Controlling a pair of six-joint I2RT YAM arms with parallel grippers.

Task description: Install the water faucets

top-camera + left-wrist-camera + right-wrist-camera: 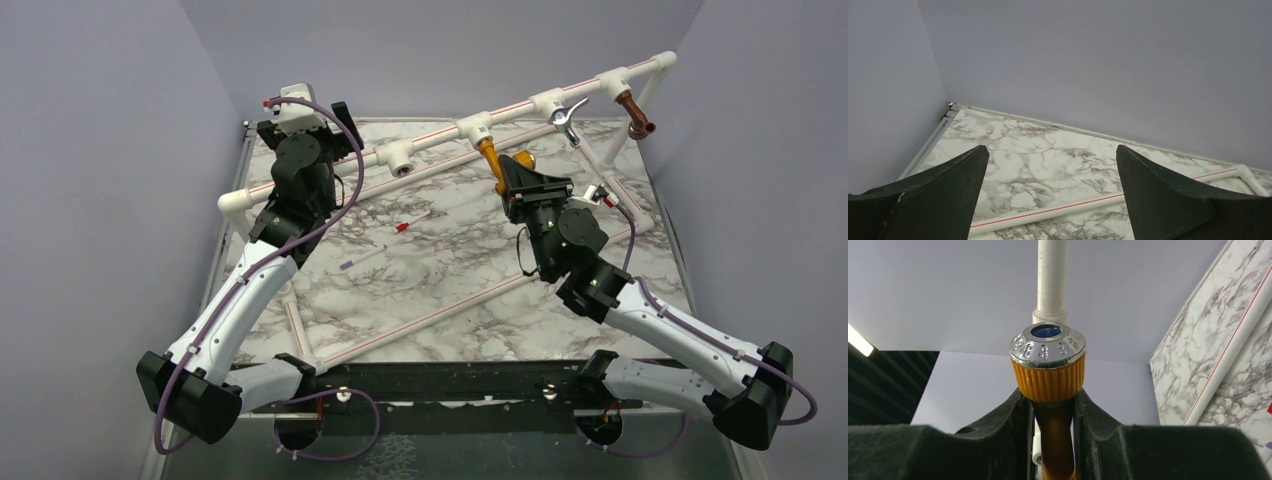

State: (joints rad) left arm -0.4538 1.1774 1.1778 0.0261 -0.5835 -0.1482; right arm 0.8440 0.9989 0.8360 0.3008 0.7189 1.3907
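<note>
right gripper [1050, 402] pinching yellow faucet [1048, 376], wrist view

Overhead; wrists close; table [450, 270] shared

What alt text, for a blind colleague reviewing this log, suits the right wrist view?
The right gripper clamps the stem of the mustard-yellow faucet below its ribbed knob with a silvery cap. A white pipe runs beyond the knob, and the marble table with a red-striped pipe shows at right.

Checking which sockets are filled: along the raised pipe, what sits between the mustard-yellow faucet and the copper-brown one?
The chrome lever-handled faucet, at its own white tee; the top external view shows it.
</note>
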